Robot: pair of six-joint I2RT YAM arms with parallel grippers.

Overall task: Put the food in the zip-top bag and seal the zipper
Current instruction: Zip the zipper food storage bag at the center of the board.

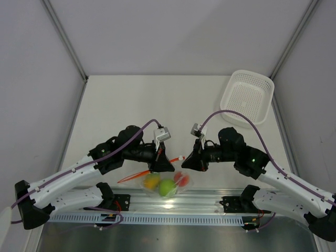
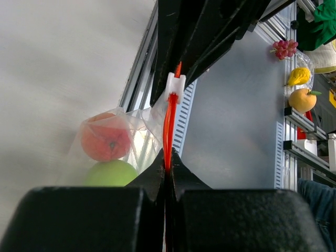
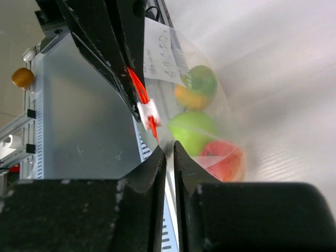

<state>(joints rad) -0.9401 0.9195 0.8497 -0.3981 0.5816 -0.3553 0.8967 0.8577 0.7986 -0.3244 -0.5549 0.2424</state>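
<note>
Top external view, lower middle: zip-top bag (image 1: 160, 178) with the food (image 1: 167, 187) inside, zipper (image 1: 134, 177) slanting lower left to upper right, pinched tight by the left gripper (image 1: 159, 168), white slider (image 1: 180, 157) just beside the right gripper (image 1: 188, 161), its jaws nearly touching, hold unclear.

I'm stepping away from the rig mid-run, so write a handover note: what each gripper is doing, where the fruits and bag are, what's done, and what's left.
Left gripper: shut on the thin red-orange zipper strip of the small clear crinkly plastic bag.
Right gripper: jaws almost together just past the white slider; a grip cannot be confirmed.
Food: lime-green ball, yellow-orange piece and red-orange piece are all inside the bag, at the table's near edge.
Done: loading.
Left: pull the slider along the strip to close the zipper; it is still open at its left end.
</note>
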